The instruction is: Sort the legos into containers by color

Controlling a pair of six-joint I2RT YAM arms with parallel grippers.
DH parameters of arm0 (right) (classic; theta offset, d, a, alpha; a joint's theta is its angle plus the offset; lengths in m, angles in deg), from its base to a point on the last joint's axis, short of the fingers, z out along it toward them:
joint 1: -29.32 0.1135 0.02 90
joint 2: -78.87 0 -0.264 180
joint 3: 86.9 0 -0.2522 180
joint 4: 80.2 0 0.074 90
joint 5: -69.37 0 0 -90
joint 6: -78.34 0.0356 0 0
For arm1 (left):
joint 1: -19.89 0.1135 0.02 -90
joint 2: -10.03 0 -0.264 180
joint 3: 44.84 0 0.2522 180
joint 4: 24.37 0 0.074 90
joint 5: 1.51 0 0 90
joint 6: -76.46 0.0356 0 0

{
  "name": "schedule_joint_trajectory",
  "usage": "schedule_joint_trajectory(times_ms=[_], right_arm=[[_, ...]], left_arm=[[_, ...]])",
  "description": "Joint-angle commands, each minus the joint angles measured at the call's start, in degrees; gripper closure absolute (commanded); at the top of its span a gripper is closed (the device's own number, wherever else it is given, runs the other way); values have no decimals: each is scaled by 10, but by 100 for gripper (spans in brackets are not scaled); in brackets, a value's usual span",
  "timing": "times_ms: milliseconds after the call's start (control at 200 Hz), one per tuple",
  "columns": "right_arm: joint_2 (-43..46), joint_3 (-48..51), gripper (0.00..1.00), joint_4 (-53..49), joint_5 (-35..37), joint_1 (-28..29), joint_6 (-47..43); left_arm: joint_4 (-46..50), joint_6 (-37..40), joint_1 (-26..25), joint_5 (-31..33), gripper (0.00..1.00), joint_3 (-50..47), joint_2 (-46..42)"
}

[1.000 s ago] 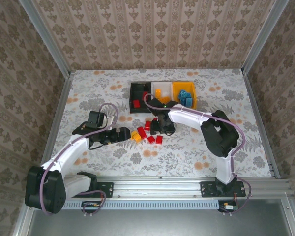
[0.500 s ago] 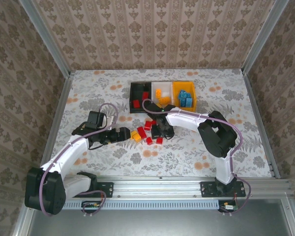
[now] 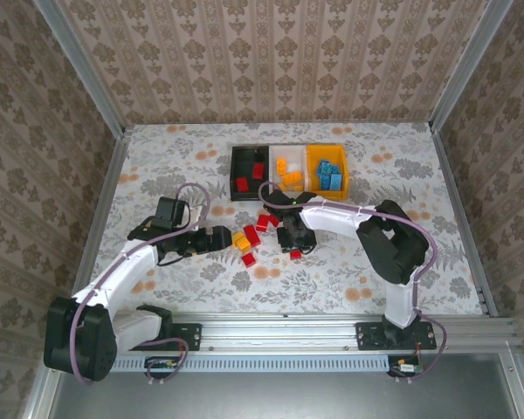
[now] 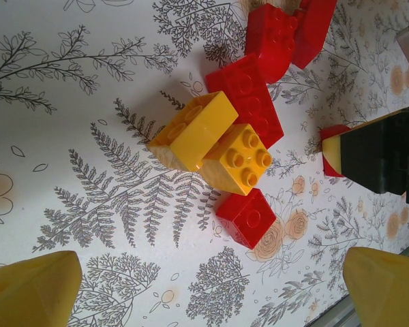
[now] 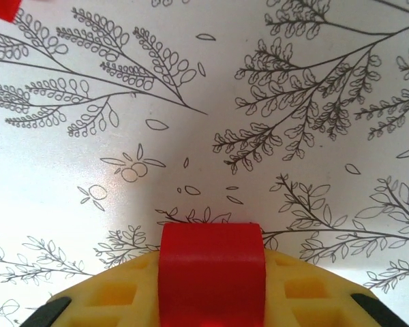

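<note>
Loose legos lie mid-table: two orange-yellow bricks [image 4: 191,129] [image 4: 237,158] touching, with red bricks [image 4: 245,216] [image 4: 249,99] around them. From above the same cluster shows as a yellow brick [image 3: 240,240] and red ones [image 3: 251,234] [image 3: 248,259]. My left gripper [image 3: 227,237] [image 4: 211,293] hangs open just left of this cluster, nothing between its fingertips [image 4: 31,289]. My right gripper [image 3: 294,246] [image 5: 211,279] is shut on a red lego [image 5: 211,266] just above the table, right of the cluster. The containers stand in a row at the back: black [image 3: 234,170], white [image 3: 275,153], orange-yellow [image 3: 342,155].
The black bin holds red bricks [image 3: 242,183], the white bin orange-yellow ones [image 3: 282,166], the orange-yellow bin blue ones [image 3: 330,172]. More red bricks [image 3: 264,221] lie between the cluster and the bins. Patterned walls enclose the table on three sides.
My right gripper has closed on a red lego and shifted a little toward the near edge. Some loose red bricks have shifted. The left arm has stayed still.
</note>
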Motion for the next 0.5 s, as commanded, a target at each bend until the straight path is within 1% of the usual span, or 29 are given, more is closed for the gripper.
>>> schedule_joint_trajectory(times_ms=[0, 145, 225, 365, 495], right_arm=[[45, -14, 72, -30, 23, 3, 4], [86, -65, 72, -47, 36, -4, -18], [94, -106, 72, -48, 40, -14, -37], [65, -207, 72, -27, 54, -24, -96], [5, -294, 72, 27, 67, -33, -148]], left_arm=[[7, 6, -5, 1, 0, -7, -10], [7, 6, -5, 1, 0, -7, -10], [5, 7, -5, 1, 0, -7, -7], [0, 5, -6, 0, 0, -7, 1], [0, 3, -7, 2, 0, -11, 2]])
